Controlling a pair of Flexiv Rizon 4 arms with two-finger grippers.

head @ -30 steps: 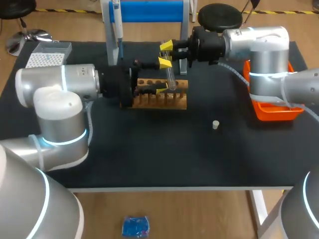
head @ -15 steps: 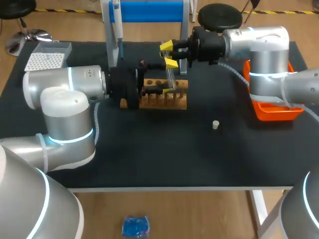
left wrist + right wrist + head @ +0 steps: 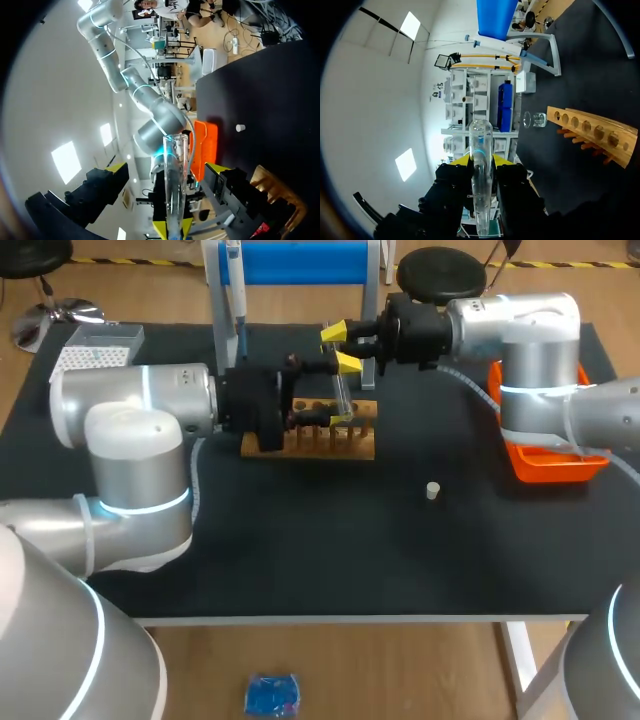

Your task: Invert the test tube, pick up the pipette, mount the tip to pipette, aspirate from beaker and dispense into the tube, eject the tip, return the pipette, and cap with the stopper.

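Right gripper (image 3: pixel 341 350) clamps a clear, empty-looking tube (image 3: pixel 344 398) by the rack (image 3: pixel 340 445); left gripper (image 3: pixel 166 168) stands spread, one finger either side of it, not touching.

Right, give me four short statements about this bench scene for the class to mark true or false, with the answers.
1. The right claw is shut on the test tube. True.
2. The stopper is fitted in the test tube. False: it lies on the table, apart from the wooden rack.
3. The left claw holds the pipette. False: the left claw is open with the test tube between its fingers, and the pipette hangs on the stand at the back.
4. The orange tray sits at the robot's right side of the table. True.
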